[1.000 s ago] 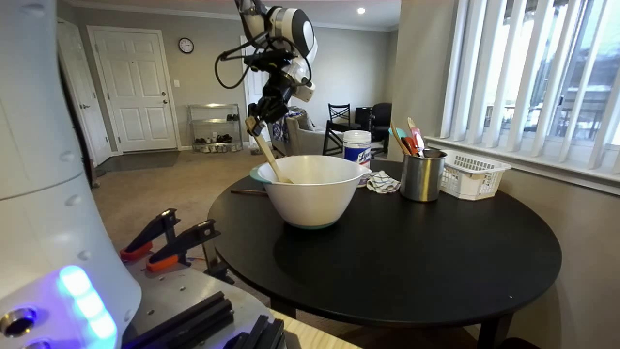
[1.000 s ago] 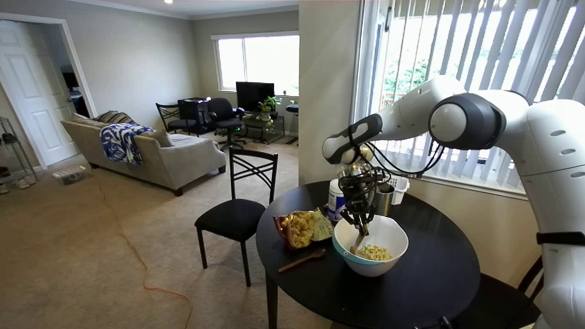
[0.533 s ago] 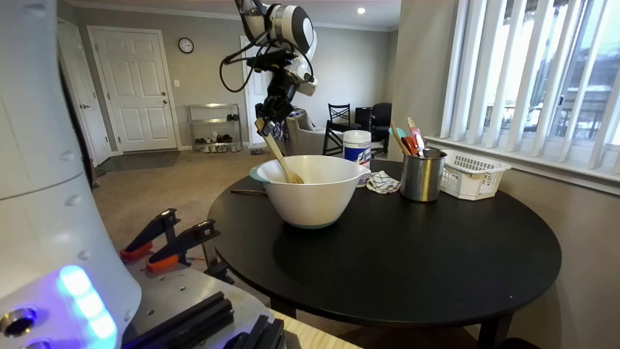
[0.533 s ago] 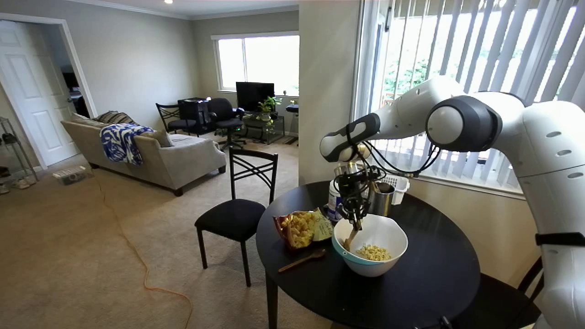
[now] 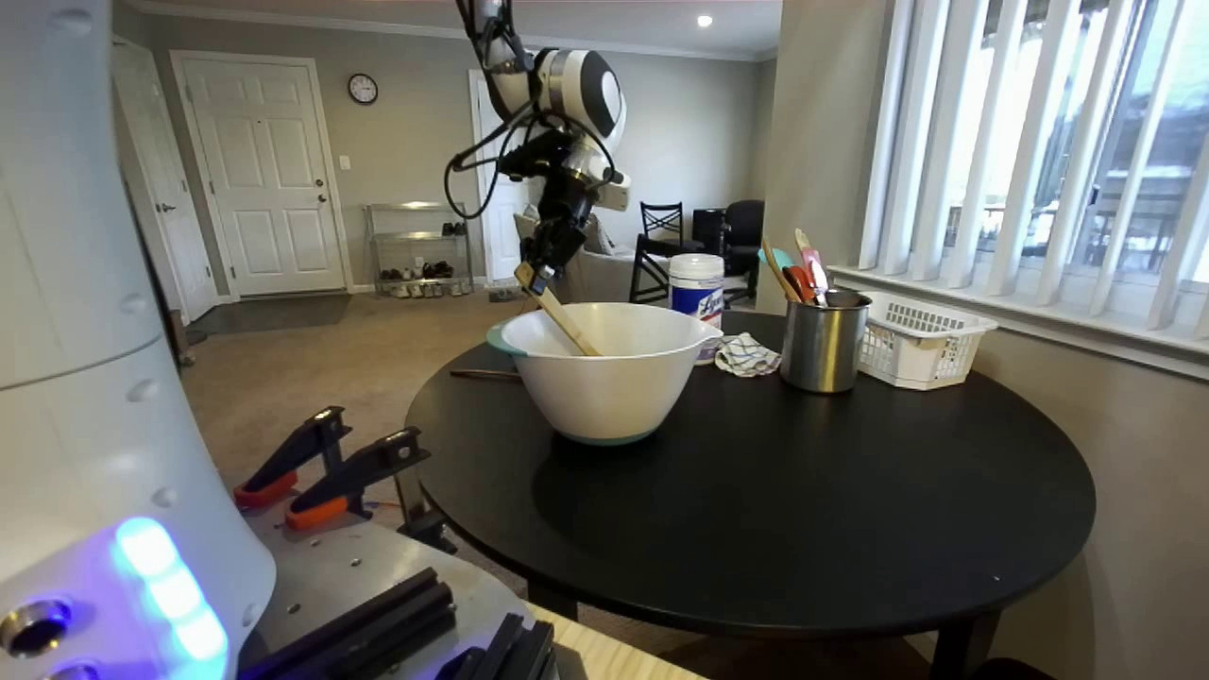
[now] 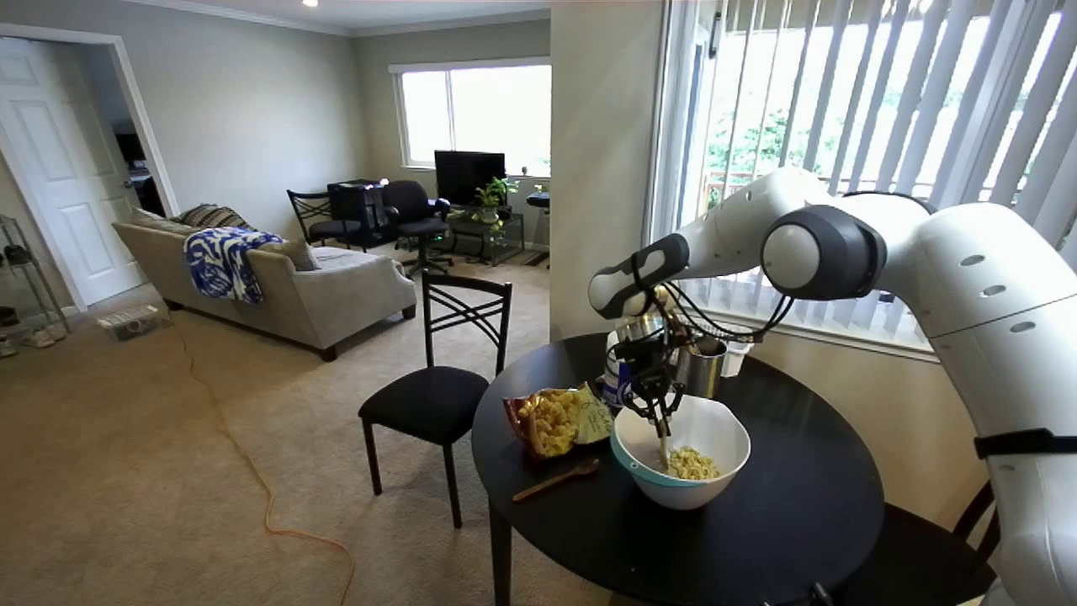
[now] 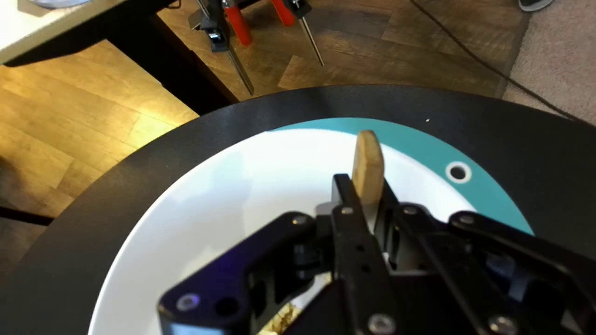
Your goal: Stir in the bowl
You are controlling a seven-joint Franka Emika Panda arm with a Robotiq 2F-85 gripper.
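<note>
Above the white bowl [image 5: 609, 397], which stands upright on the dark surface [image 5: 803, 491], the tool [image 7: 365, 197] pinches a wooden utensil [image 5: 569, 327], its jaws drawn together on the handle, whose end juts past them. Compared with a moment ago, tool and utensil are lower and nearer the bowl's middle; the utensil's lower end, then apart from the pale yellow heap [image 6: 694, 465] inside, now appears to meet its edge. Such contact suggests a stirring stroke under way, though mixing cannot be judged. Beside the bowl lies a wooden spoon [image 6: 551, 483]; beyond, an opened snack bag [image 6: 596, 418]; farther, a metal cup [image 5: 822, 354].
</note>
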